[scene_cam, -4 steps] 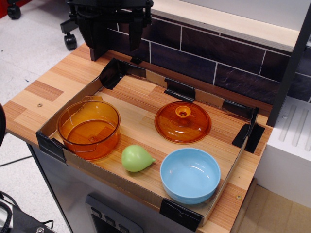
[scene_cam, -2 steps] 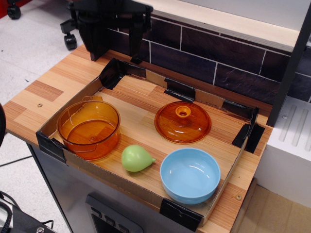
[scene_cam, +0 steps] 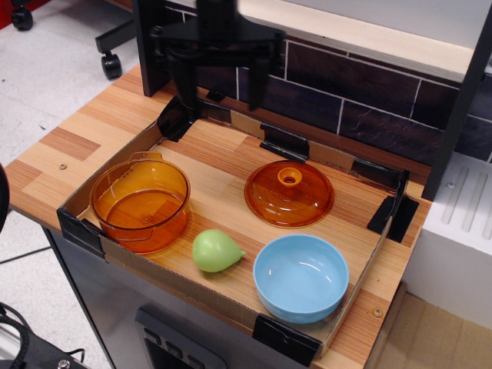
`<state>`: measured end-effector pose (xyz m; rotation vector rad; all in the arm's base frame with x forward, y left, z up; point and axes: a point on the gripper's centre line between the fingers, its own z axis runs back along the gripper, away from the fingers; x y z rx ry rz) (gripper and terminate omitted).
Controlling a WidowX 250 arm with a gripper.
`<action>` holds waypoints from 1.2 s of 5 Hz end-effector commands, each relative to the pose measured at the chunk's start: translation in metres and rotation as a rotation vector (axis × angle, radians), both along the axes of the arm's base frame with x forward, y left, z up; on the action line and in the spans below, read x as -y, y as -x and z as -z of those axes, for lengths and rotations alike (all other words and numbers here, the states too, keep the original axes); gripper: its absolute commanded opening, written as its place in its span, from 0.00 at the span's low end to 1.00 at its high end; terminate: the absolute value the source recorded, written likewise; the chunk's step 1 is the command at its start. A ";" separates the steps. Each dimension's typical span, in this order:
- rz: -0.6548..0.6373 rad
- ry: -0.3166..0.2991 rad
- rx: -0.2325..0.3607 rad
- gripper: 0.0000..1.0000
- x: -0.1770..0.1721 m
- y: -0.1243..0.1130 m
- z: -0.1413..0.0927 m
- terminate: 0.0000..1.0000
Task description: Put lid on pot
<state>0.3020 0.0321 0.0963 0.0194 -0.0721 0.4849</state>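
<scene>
The orange lid (scene_cam: 289, 193) lies flat on the board, right of middle, knob up. The deep orange pot (scene_cam: 141, 203) stands open at the left, a tab handle on its far rim. My black gripper (scene_cam: 219, 98) hangs at the back, above the far edge of the cardboard frame. Its two fingers (scene_cam: 185, 91) point down, spread apart, with nothing between them. It is up and to the left of the lid, well clear of it.
A light blue bowl (scene_cam: 300, 277) sits at the front right. A green pear-shaped toy (scene_cam: 215, 250) lies between pot and bowl. A low cardboard frame (scene_cam: 196, 293) with black tape corners rings the work area. A dark tiled wall (scene_cam: 346, 92) runs behind.
My gripper has moved right along the back edge, from above the far left corner toward the lid's side. Pot, lid, bowl and pear have not moved.
</scene>
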 end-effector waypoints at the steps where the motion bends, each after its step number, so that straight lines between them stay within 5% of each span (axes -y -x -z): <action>1: 0.014 0.079 0.053 1.00 0.047 -0.018 0.011 0.00; 6: 0.018 0.015 0.077 1.00 0.057 -0.019 0.056 0.00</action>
